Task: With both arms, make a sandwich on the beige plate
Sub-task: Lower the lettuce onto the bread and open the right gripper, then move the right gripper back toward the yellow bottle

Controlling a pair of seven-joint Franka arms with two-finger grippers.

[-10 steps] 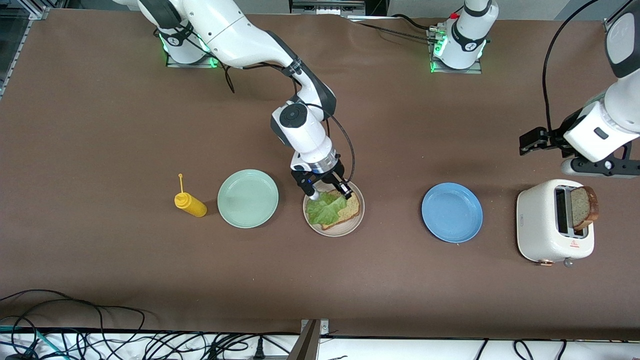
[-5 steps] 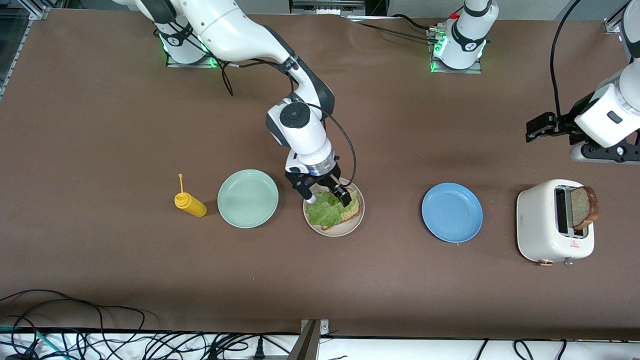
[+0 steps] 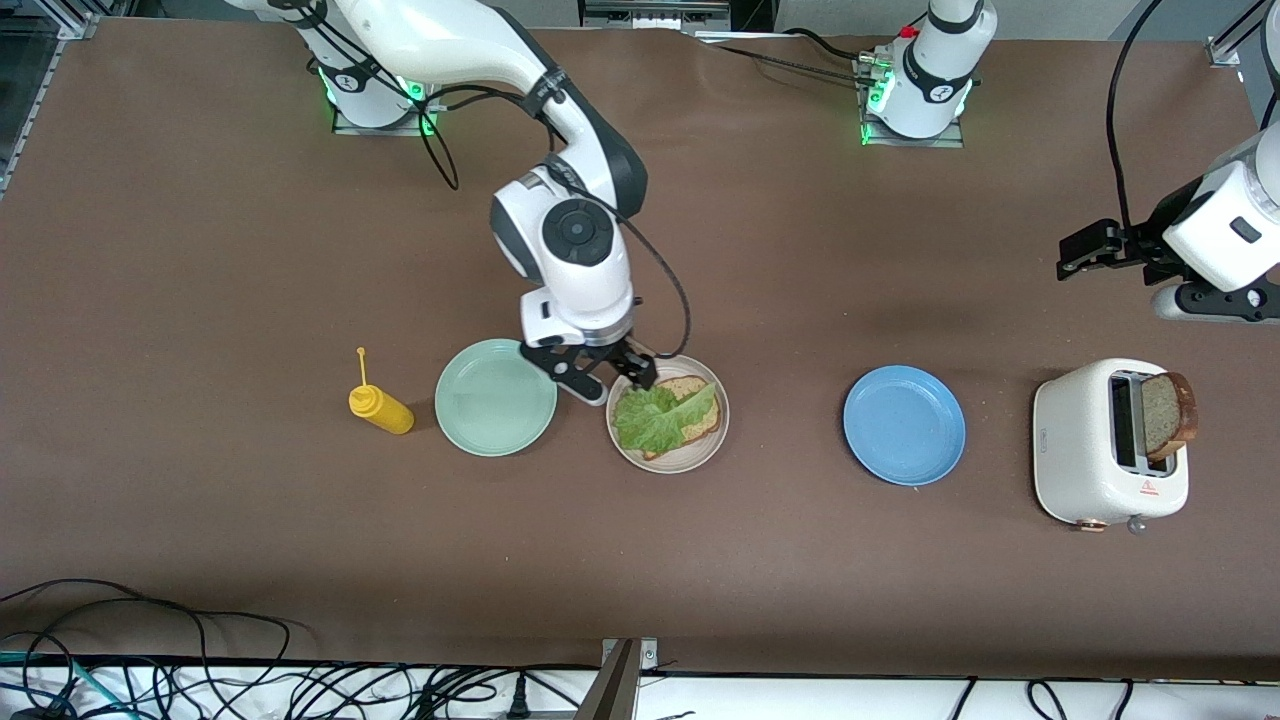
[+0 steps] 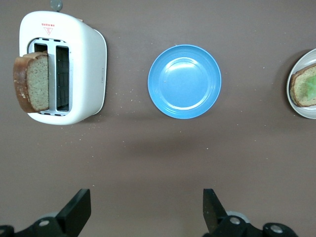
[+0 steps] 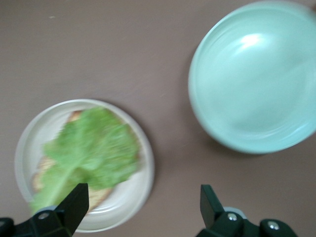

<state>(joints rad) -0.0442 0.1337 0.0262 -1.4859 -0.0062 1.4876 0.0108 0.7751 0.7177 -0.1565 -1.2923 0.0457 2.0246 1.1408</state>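
— Brown table (image 3: 200, 250), same layout as a second ago?
— Mostly. Beige plate (image 3: 668, 458) near the middle, between mint plate (image 3: 496, 397) and blue plate (image 3: 904, 424). One bread slice (image 3: 700, 412) on it, lettuce (image 3: 655, 415) draped across that slice. No top slice yet. Lettuce free now, lying loose.
— Right gripper (image 3: 601, 377)?
— Pinched down on the lettuce a second ago; since then opened and lifted off. Now over the beige plate's edge toward the mint plate, jaws spread wide, holding nothing. Confirmed in the right wrist view: both fingers (image 5: 74, 200) apart, with lettuce (image 5: 91, 153) and plate (image 5: 143, 182) below and nothing between them.
— And the right arm itself?
— Pulled back toward its base, wrist higher than before.
— Left gripper (image 3: 1088, 248)?
— Up in the air over bare table at the left arm's end, drifted slightly away from the toaster (image 3: 1085, 450) since a second ago. Jaws wide open as before, empty, clear in the left wrist view (image 4: 145, 210).
— Second slice?
— Standing in the toaster's slot (image 3: 1168, 412), unmoved.
— Anything else?
— Yellow mustard bottle (image 3: 380, 407) just beside the mint plate, toward the right arm's end, lying as before.
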